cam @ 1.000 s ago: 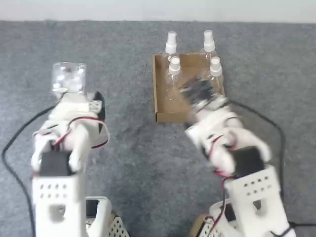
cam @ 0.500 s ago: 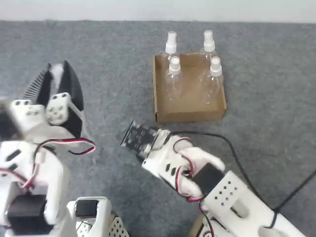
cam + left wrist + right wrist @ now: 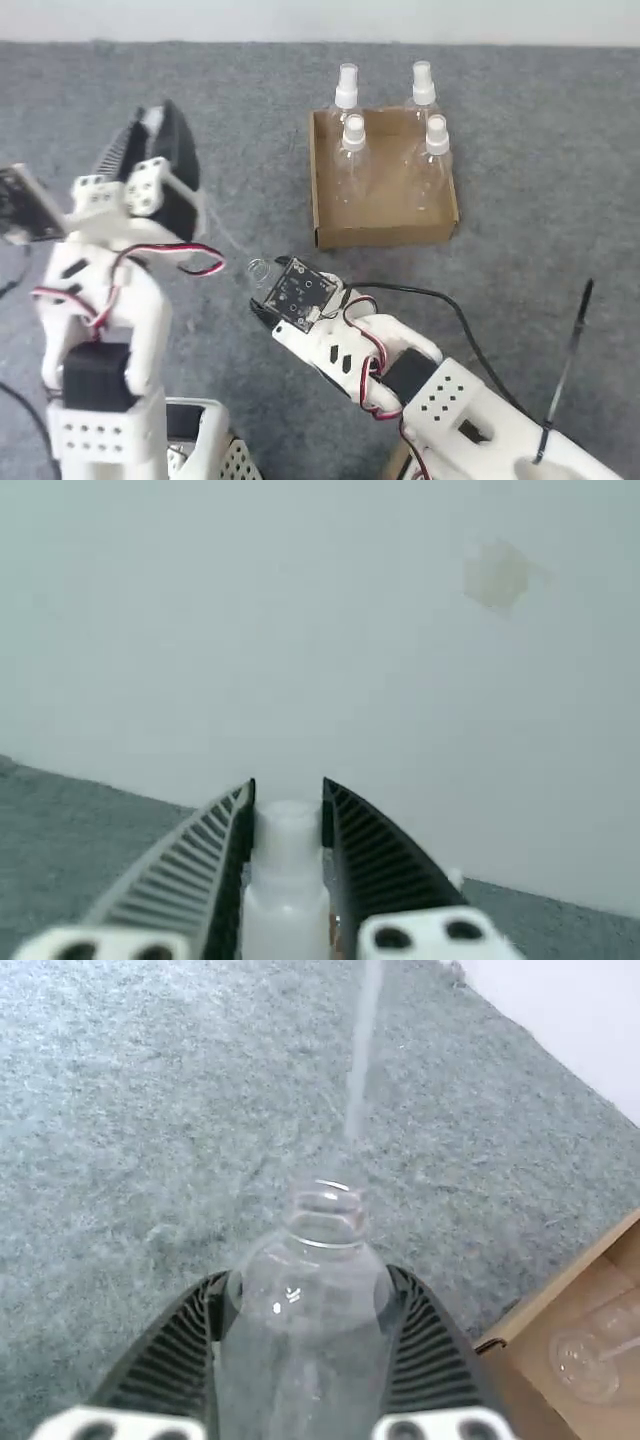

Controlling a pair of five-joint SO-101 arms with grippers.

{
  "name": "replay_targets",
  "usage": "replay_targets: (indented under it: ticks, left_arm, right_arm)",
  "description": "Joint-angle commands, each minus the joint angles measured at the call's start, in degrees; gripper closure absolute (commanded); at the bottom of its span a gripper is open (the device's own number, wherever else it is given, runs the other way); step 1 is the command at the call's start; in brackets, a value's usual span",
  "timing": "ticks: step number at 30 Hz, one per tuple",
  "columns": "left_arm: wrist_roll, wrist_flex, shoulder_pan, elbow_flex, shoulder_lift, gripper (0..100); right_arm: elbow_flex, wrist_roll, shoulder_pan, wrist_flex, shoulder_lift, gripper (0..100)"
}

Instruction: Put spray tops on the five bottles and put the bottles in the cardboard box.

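Four capped bottles [image 3: 353, 150] stand in the cardboard box [image 3: 380, 237]. Your right pincer [image 3: 308, 1290] pinches the fifth bottle [image 3: 310, 1255], uncapped, near the box; your left pincer [image 3: 288, 795] pinches its spray top [image 3: 287, 880]. Remaining: cap it, box it.

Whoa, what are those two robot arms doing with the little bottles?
They're fitting sprayers onto bottles and packing them. The right pincer is clamped on a clear bottle whose neck is open, held low over the grey carpet. The left pincer grips a white spray top, raised higher up. Those two parts aren't joined yet. Four capped bottles already stand at the cardboard box.
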Motion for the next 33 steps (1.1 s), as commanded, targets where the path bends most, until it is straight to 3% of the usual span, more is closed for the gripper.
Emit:
replay_targets:
  ticks: [1, 7, 16, 21, 26, 33]
  left_arm:
    - [0.5, -1.0, 2.3, 0.0, -0.4, 99]
    - [0.7, 4.4, 2.8, 0.9, -0.8, 99]
    - [0.4, 5.0, 2.9, 6.3, -0.8, 99]
    - [-6.7, 6.0, 4.7, 10.9, -0.8, 99]
    - [-12.5, 12.0, 12.3, 11.5, -0.8, 99]
    - [-15.7, 13.5, 15.2, 12.4, -0.8, 99]
  right_arm:
    - [-0.5, -0.9, -0.2, -1.6, -0.2, 99.3]
    - [-0.4, -1.0, -0.2, -1.5, -0.2, 99.3]
    - [0.8, -0.6, -0.2, -1.7, -0.2, 99.3]
    - [1.9, -1.2, 2.9, -8.4, -0.3, 99.3]
    - [7.2, -7.3, 6.4, -22.0, -0.2, 99.3]
    - [8.1, -6.2, 5.7, -22.6, -0.2, 99.3]
